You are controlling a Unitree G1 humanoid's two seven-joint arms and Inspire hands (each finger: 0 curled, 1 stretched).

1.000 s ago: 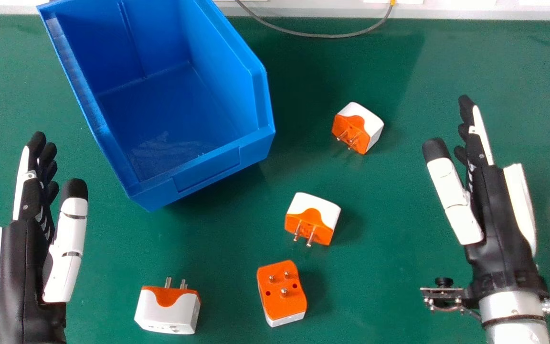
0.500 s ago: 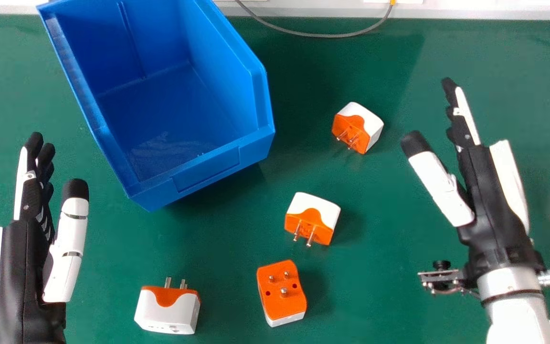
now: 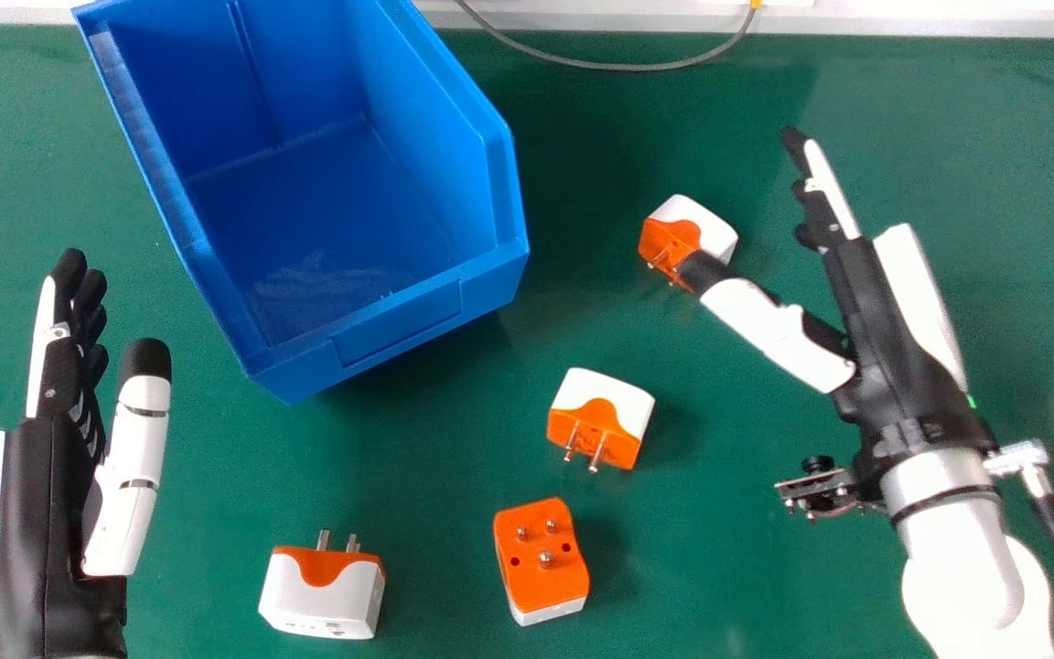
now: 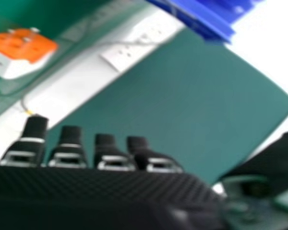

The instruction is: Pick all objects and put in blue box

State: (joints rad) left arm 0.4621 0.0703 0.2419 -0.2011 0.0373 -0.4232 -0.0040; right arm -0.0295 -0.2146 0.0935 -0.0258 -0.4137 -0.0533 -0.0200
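In the head view my right hand (image 3: 893, 348) is open beside the farthest orange-and-white plug adapter (image 3: 710, 233), its thumb tip overlapping the adapter's near edge; contact cannot be told. The right hand view shows my right hand (image 4: 110, 158) with straight fingers and an adapter (image 4: 24, 48) beyond them. A second adapter (image 3: 605, 403) lies mid-table, a third (image 3: 541, 572) rests prongs up nearer me, and a fourth (image 3: 321, 595) stands at the near left. The blue box (image 3: 399, 320) has nothing inside. At the left edge my left hand (image 3: 51, 476) is open, holding nothing.
The green table (image 3: 728, 549) extends around the box and adapters. A grey cable (image 3: 609, 66) loops over the far edge, where a white strip (image 3: 902, 20) runs. A small metal bracket (image 3: 820, 487) juts out from my right wrist.
My right hand has moved left and forward, turning toward the farthest adapter, with its thumb still spread. My left hand, the adapters and the box have stayed practically in place.
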